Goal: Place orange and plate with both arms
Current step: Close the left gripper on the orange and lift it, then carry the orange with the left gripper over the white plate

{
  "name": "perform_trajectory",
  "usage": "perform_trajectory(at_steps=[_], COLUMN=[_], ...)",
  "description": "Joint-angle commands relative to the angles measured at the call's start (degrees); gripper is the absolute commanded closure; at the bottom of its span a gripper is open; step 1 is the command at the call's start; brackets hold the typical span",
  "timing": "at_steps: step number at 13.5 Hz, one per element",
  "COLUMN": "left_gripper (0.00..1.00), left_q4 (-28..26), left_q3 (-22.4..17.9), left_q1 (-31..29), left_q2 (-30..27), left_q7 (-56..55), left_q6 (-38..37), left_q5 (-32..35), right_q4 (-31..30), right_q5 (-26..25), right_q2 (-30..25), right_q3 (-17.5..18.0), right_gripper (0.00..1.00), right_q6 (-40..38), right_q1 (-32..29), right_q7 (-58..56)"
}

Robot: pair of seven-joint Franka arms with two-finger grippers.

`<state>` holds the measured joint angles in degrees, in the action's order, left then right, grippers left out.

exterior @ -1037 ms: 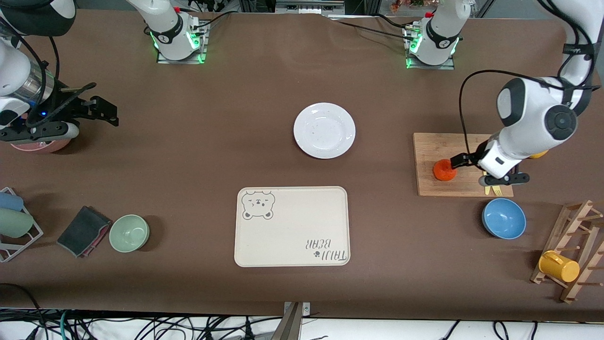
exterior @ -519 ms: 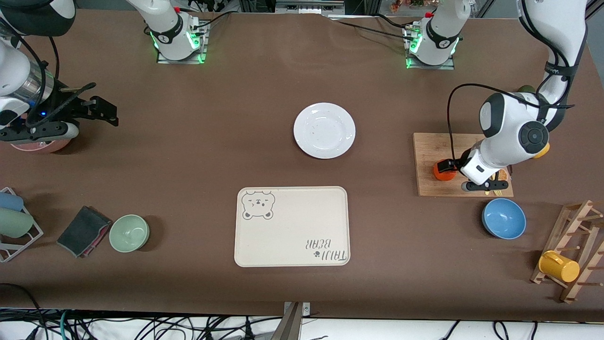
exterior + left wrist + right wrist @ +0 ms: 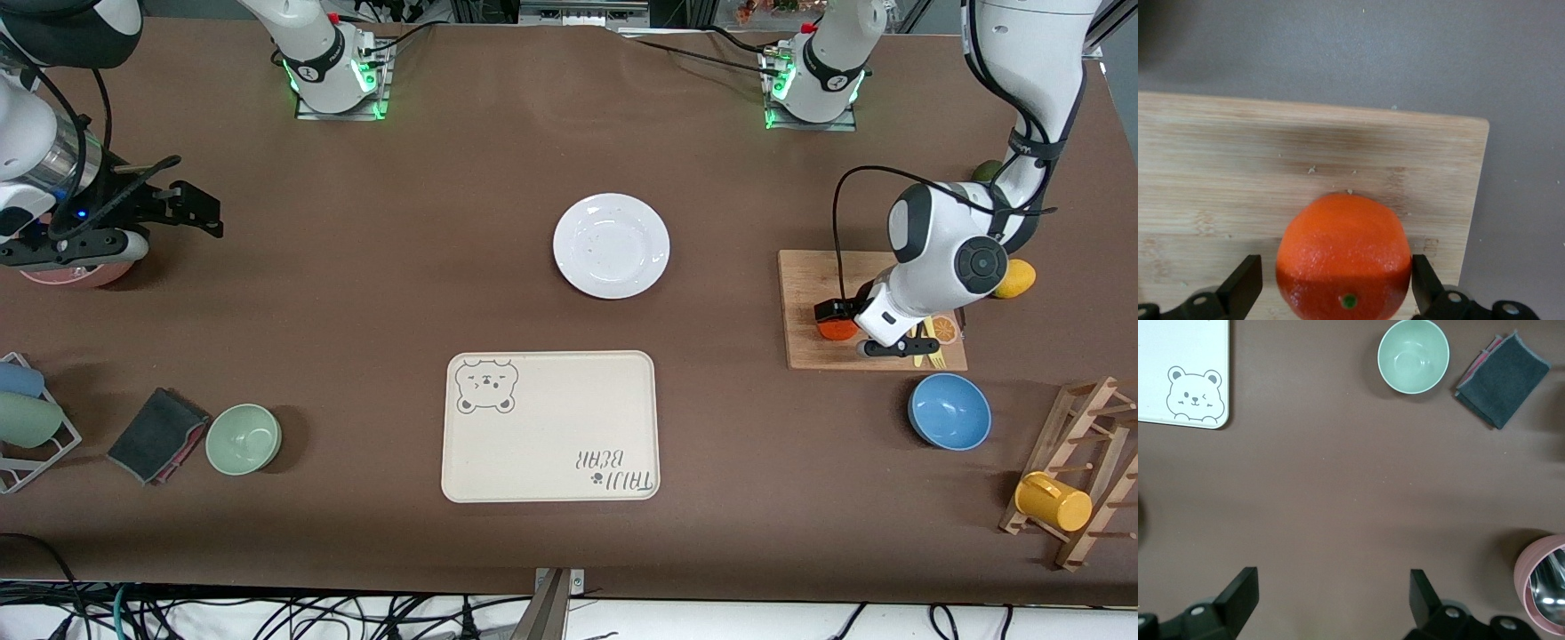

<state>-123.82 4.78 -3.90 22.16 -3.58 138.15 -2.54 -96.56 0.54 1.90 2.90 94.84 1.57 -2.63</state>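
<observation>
Lowered since the earlier frame, the left gripper [image 3: 1337, 293] now straddles the orange [image 3: 1343, 257] on the cutting board [image 3: 805, 293].
Jaws flank the fruit, one fingertip [image 3: 1245, 283] not yet touching; an off-centre squeeze could roll it away. The right gripper [image 3: 1328, 603] waits, spread wide. The plate [image 3: 611, 245] lies mid-table.
</observation>
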Motion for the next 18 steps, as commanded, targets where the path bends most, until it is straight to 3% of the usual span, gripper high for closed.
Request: perform_trajectory(at_steps=[1, 3, 7, 11, 18], left_gripper=[0.77, 1.00, 1.00, 1.00, 1.00], left_q4=[-0.4, 0.0, 1.8, 5.6, 9.6], left_q3=[0.1, 1.3, 7.4, 16.5, 18.8], left_q1=[-0.2, -0.3, 0.0, 3.2, 16.2], left_q2=[-0.8, -2.6, -6.8, -6.8, -2.3], left_q7=[0.9, 0.7, -0.5, -15.4, -27.6], left_q6=[0.7, -0.2, -2.4, -2.3, -1.7], left_q5=[-1.2, -1.3, -6.6, -6.8, -6.4], right_q4=[1.3, 1.2, 1.3, 1.3, 1.2], right_q5=[0.8, 0.8, 0.8, 0.8, 0.8], right_q2=[0.4, 0.4, 0.4, 0.4, 0.5], right_q3=[0.0, 0.0, 0.0, 0.0, -0.1], right_gripper=[0.00, 0.00, 0.00, 0.00, 0.00], right_q6=[-1.1, -1.1, -1.1, -1.0, -1.0], right_q1=[-0.3, -0.3, -0.3, -0.3, -0.5], right_q7=[-0.8, -0.8, -0.8, -0.8, -0.8])
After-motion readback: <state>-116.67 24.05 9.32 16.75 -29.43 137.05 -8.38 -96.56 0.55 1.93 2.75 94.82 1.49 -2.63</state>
